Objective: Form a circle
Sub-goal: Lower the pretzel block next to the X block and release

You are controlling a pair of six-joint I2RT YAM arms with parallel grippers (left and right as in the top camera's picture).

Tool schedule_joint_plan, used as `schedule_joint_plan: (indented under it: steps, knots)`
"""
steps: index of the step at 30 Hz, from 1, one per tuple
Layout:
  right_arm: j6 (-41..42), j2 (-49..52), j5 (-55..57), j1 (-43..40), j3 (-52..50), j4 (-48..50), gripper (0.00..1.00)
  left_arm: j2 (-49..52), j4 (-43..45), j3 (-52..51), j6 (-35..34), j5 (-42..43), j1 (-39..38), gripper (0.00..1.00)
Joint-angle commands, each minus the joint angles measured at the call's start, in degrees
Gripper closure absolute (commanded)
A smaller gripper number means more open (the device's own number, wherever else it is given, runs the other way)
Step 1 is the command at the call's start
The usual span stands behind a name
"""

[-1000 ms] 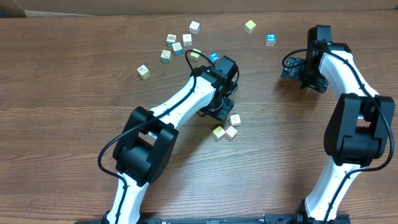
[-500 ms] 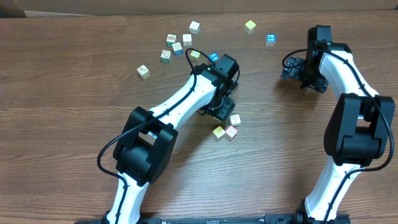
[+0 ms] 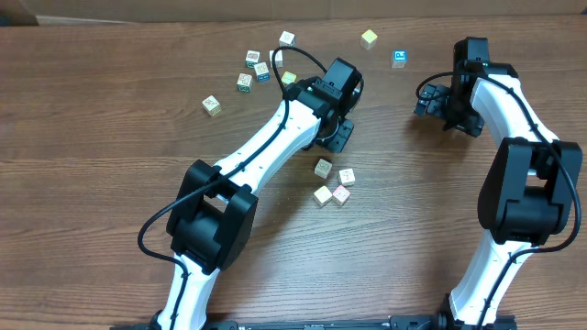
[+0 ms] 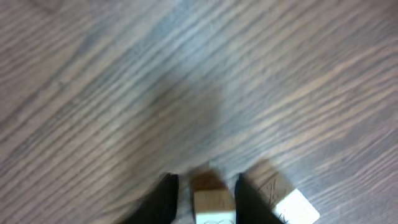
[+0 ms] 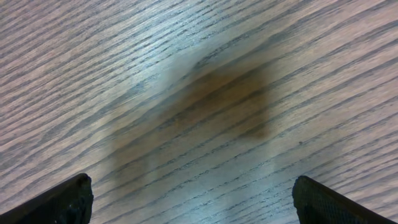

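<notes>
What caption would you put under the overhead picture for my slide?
Four pale cubes clumped mid-table near the left hand, more cubes scattered farther back, right hand off to the side.

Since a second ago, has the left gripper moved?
Yes. In the overhead view the left gripper has moved up-frame, away from the cube clump, which stayed put.

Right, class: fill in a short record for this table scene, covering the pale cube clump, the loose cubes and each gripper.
clump: four pale printed cubes mid-table, including a pink-marked cube
clump spacing: the far-left cube sits slightly apart from the other three
loose cubes: scattered along the far side, among them a blue-faced cube and a yellow cube
left gripper: just beyond the clump; wrist view blurred, grip unclear
right gripper: open, only bare wood between its fingers
table: wood grain
</notes>
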Motion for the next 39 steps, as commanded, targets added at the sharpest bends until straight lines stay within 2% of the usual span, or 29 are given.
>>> schedule_joint_plan:
  steps: [1,2,19,26,39]
  knots:
    - [0.00,-0.70,0.20,-0.11,0.57,0.20,0.00,1.01,0.39,1.29,-2.38,-0.63,0.09,0.92]
    - [0.02,-0.68,0.17,-0.11,0.57,0.20,0.00,1.05,0.37,1.22,-2.36,-0.66,0.09,0.96]
    - [0.02,-0.70,0.20,-0.11,0.57,0.20,0.00,1.11,3.58,-2.78,-2.27,-0.79,-0.02,0.96]
    - [0.02,-0.70,0.20,-0.11,0.57,0.20,0.00,1.22,7.48,-6.43,-2.12,-0.72,-0.02,0.96]
    - [0.02,-0.70,0.20,-0.11,0.57,0.20,0.00,1.22,2.89,-6.97,-2.12,-0.31,-0.02,0.96]
